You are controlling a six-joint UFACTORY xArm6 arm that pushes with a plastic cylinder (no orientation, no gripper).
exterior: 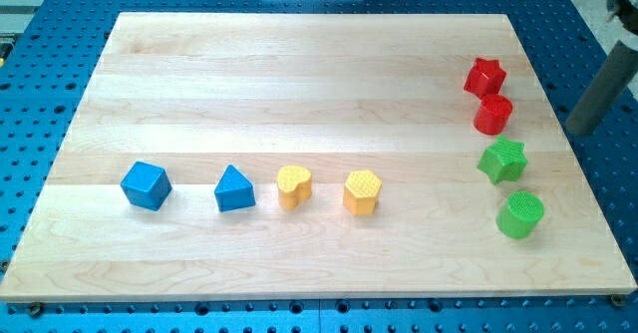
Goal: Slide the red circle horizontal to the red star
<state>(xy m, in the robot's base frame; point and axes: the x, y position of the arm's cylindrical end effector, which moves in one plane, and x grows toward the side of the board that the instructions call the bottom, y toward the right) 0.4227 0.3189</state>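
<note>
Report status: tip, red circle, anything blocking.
My tip off the board's right edge, clear of the blocks. Red circle just below red star, touching. Green star close beneath.

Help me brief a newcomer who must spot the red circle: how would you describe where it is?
Start at the wooden board and go to the column of four blocks near the view's right edge. The red circle is second from the top, just below the red star and above the green star. It alone is red and round.

The red circle (492,115), a short upright cylinder, stands near the board's right edge. It sits just below the red star (484,77), nearly touching it. The star lies flat, closest to the view's top.
</note>
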